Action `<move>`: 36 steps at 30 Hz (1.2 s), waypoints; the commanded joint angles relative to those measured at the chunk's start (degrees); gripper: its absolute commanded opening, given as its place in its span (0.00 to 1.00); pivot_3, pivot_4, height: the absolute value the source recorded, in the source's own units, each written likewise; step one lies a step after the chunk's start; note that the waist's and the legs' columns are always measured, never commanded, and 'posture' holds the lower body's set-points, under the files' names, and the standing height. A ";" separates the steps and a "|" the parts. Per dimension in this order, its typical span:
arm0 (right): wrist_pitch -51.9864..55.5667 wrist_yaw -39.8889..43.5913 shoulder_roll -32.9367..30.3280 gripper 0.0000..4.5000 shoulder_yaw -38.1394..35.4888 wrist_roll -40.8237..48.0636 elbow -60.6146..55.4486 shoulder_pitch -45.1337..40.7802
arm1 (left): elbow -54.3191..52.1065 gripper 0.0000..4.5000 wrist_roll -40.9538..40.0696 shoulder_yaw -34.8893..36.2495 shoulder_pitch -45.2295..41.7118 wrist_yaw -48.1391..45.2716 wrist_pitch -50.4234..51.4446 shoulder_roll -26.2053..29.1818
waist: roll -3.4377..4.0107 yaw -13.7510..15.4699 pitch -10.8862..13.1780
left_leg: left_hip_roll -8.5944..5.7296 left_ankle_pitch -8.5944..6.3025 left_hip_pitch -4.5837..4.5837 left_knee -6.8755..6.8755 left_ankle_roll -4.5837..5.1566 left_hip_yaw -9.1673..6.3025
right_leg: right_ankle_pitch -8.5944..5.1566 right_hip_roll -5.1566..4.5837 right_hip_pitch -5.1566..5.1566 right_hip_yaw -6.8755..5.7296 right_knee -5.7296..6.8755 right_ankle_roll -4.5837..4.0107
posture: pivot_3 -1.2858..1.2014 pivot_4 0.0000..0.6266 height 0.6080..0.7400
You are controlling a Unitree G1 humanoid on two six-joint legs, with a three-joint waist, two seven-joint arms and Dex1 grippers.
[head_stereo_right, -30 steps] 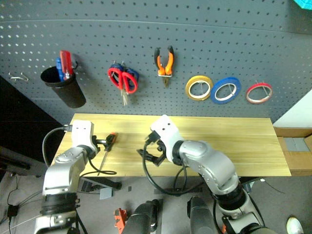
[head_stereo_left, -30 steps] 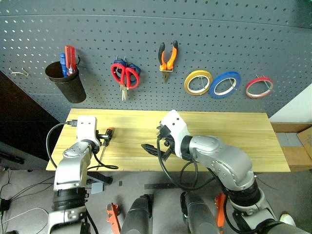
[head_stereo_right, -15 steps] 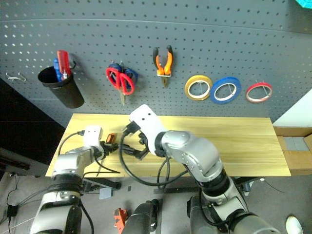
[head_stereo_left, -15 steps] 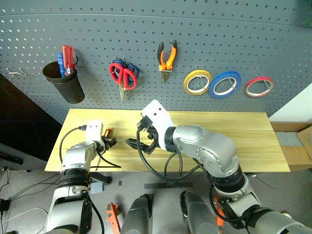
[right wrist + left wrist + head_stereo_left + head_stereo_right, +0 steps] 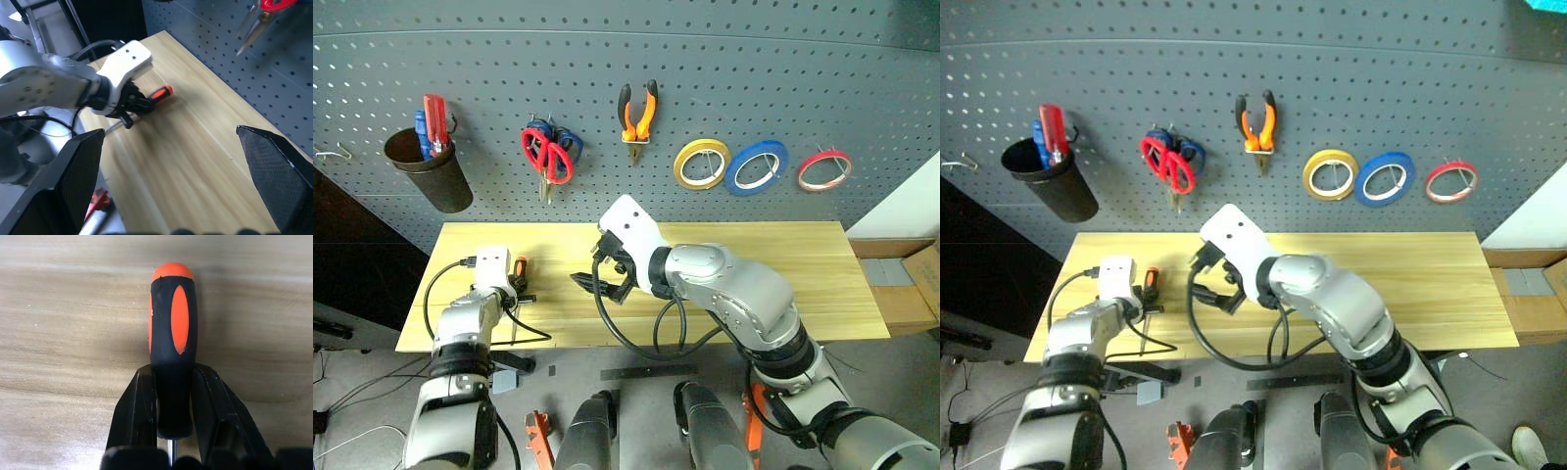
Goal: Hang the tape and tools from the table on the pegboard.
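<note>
The orange-and-black screwdriver [image 5: 172,328] lies flat at the left end of the wooden table [image 5: 783,279], and my left gripper [image 5: 173,406] is shut on the lower part of its handle. From the head the same screwdriver [image 5: 519,268] shows beside the left gripper [image 5: 521,292]. My right gripper [image 5: 594,284] hangs open and empty above the table's middle-left, pointing toward the left hand. On the pegboard [image 5: 754,69] hang the red tape [image 5: 823,168], red-handled scissors [image 5: 548,157] and pliers [image 5: 637,110].
A yellow ring [image 5: 701,163] and a blue ring [image 5: 756,166] hang beside the red tape. Blue-handled scissors share the red scissors' hook. A black cup [image 5: 429,176] with red and blue handles hangs at far left. A cardboard box [image 5: 915,289] stands right of the table.
My left gripper's fingers have shut on the screwdriver handle and the hand has sunk a little. The right gripper has risen slightly and rolled. The head view has shifted.
</note>
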 commanded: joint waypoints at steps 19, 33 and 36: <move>-20.40 13.26 -7.95 1.00 -8.65 2.66 -1.81 -1.42 | -43.33 0.15 6.32 7.97 3.14 9.19 -19.94 6.13 | -0.02 1.48 -0.03 | 0.16 -0.12 -0.03 0.04 0.02 0.06 | 0.01 0.50 0.08 -0.04 -0.19 -0.05 | 0.51 0.35 1.00; -24.75 12.30 -5.35 1.00 -9.07 0.19 4.59 -5.43 | -8.41 0.15 1.67 8.51 -26.49 8.01 -32.82 11.39 | -0.08 1.77 -0.07 | 0.17 -0.11 -0.05 0.04 -0.03 0.10 | 0.03 0.57 0.00 0.00 -0.17 -0.05 | 0.50 0.33 1.00; -24.41 12.49 -5.39 1.00 -8.79 -0.08 4.17 -5.23 | -1.98 0.15 1.99 7.40 -27.61 8.90 -36.26 9.87 | -0.08 1.74 -0.07 | 0.18 -0.11 -0.05 0.04 -0.03 0.10 | 0.03 0.57 -0.02 0.01 -0.14 -0.05 | 0.49 0.34 1.00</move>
